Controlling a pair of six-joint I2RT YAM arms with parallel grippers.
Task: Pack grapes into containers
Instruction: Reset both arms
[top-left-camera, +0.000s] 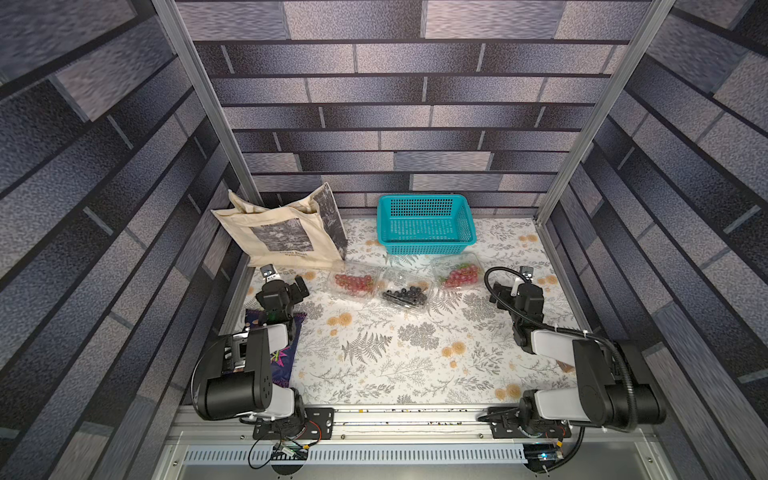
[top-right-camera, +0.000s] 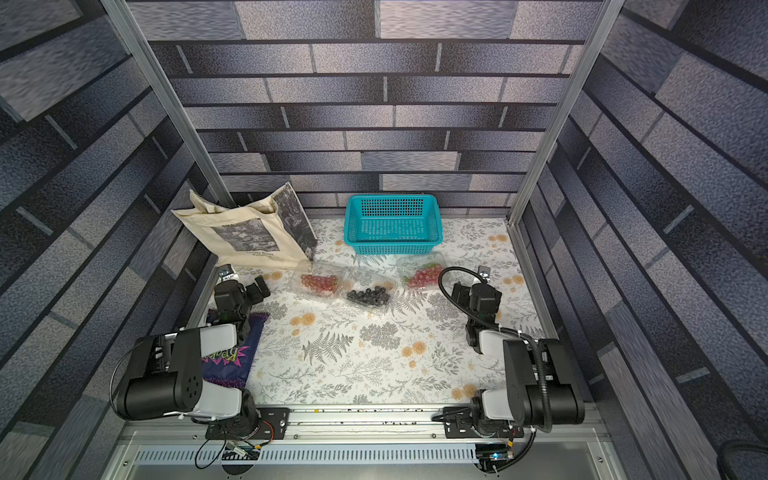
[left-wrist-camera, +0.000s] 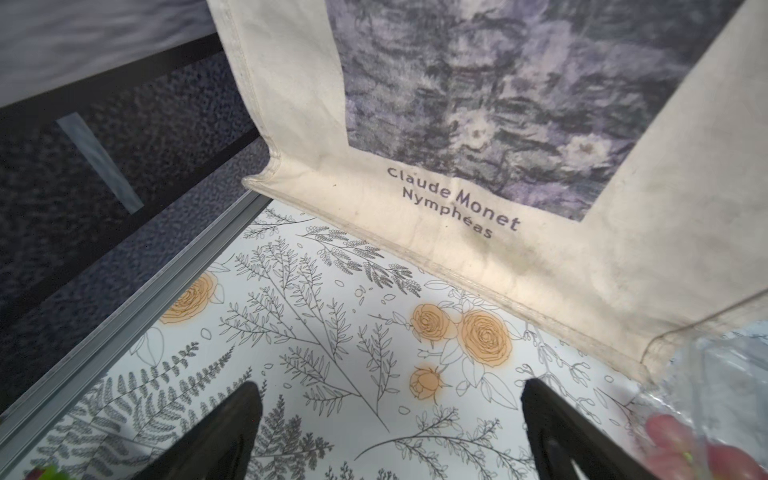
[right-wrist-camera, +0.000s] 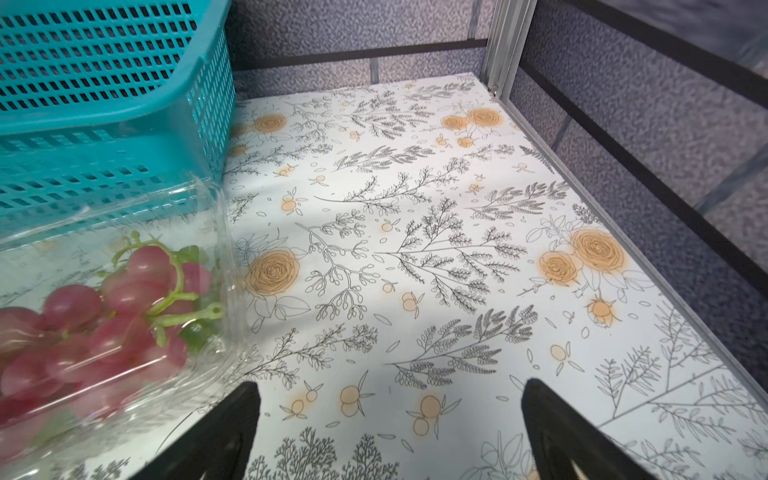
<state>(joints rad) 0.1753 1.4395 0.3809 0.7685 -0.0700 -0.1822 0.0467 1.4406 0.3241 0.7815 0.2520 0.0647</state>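
Three clear containers lie in a row on the floral table in front of the basket. The left container (top-left-camera: 355, 282) holds red grapes (top-left-camera: 353, 281), the middle container (top-left-camera: 405, 294) dark grapes (top-left-camera: 405, 296), and the right container (top-left-camera: 457, 272) red grapes (right-wrist-camera: 124, 307) on a green stem. My left gripper (left-wrist-camera: 390, 399) stands open over bare table, facing the tote bag, left of the row (top-left-camera: 270, 274). My right gripper (right-wrist-camera: 390, 399) is open too, just right of the right container (right-wrist-camera: 216, 216), touching nothing (top-left-camera: 527, 274).
A beige tote bag (top-left-camera: 282, 232) leans at the back left. The teal basket (top-left-camera: 426, 224) stands against the back wall and looks empty. A purple snack bag (top-left-camera: 282, 357) lies under my left arm. Metal frame rails (right-wrist-camera: 623, 232) edge the table.
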